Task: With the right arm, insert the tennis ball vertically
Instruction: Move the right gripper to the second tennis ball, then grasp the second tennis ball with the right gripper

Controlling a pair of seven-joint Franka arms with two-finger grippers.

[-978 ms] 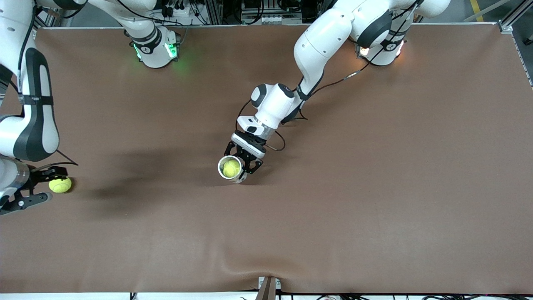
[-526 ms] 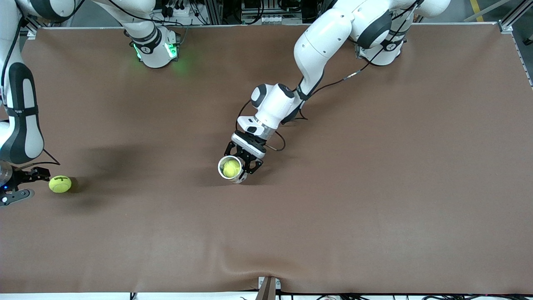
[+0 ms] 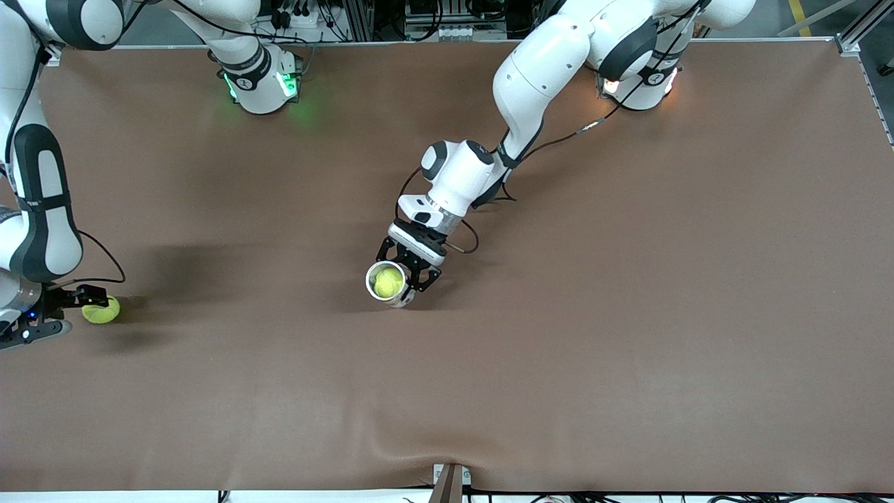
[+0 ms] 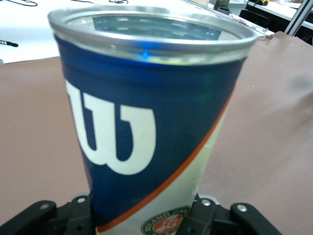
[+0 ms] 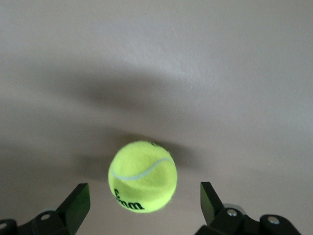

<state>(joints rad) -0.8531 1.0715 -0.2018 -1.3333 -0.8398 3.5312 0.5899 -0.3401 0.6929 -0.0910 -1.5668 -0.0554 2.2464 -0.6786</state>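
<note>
A yellow tennis ball lies on the brown table near the right arm's end. My right gripper sits low beside it and is open. Its fingertips flank the ball with gaps on both sides, touching nothing. At the table's middle, my left gripper holds a tilted blue and white can with a metal rim. The can fills the left wrist view between the gripper's jaws. A second tennis ball lies inside the can.
The brown mat covers the whole table and bulges slightly at the edge nearest the front camera. A small bracket is fixed at that edge. Both arm bases stand along the farthest edge.
The right gripper drew back from the loose ball toward the table's end, then came forward to it again. The ball, the can and the left arm stayed put.
</note>
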